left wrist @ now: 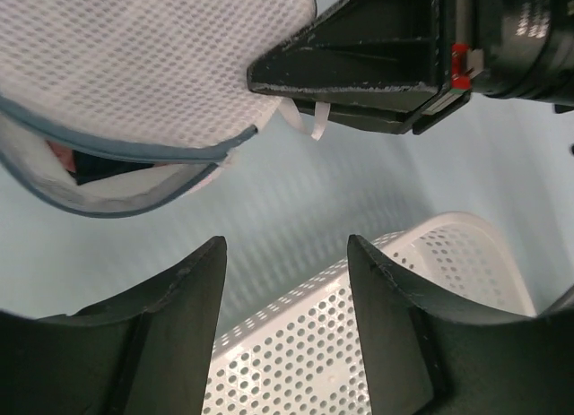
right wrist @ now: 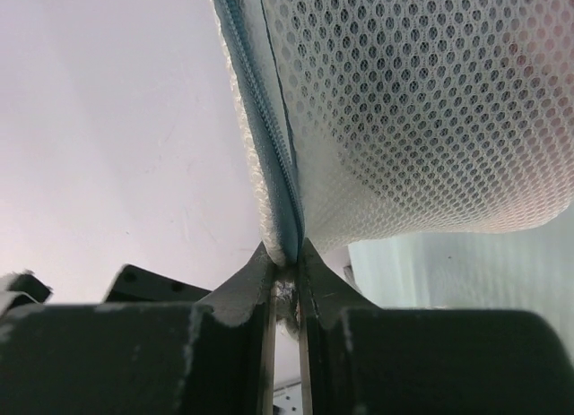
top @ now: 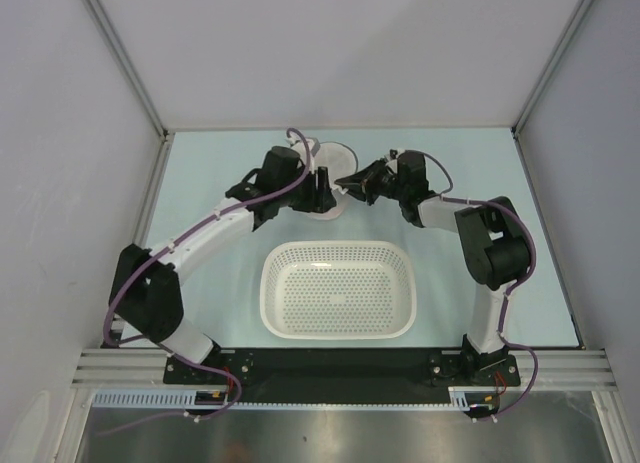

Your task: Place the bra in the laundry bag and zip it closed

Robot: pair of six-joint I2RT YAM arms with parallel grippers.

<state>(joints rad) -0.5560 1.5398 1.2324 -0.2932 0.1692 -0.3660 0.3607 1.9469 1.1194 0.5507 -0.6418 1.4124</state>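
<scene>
The laundry bag (top: 336, 163) is a white mesh pouch with a grey-blue zip rim, held by the right gripper alone at the back middle of the table. My right gripper (top: 352, 183) is shut on the bag's zip rim (right wrist: 285, 227). The mesh bag (right wrist: 421, 110) fills the upper right of the right wrist view. My left gripper (top: 322, 191) is open and empty just left of the bag. In the left wrist view its fingertips (left wrist: 285, 245) stand apart below the bag (left wrist: 152, 65). The rim gapes there, and a bit of pink and dark fabric, likely the bra (left wrist: 65, 157), shows inside.
A white perforated plastic basket (top: 338, 328) stands in front of the arms' working spot, mid-table; its rim also shows in the left wrist view (left wrist: 430, 236). Grey walls enclose the table on three sides.
</scene>
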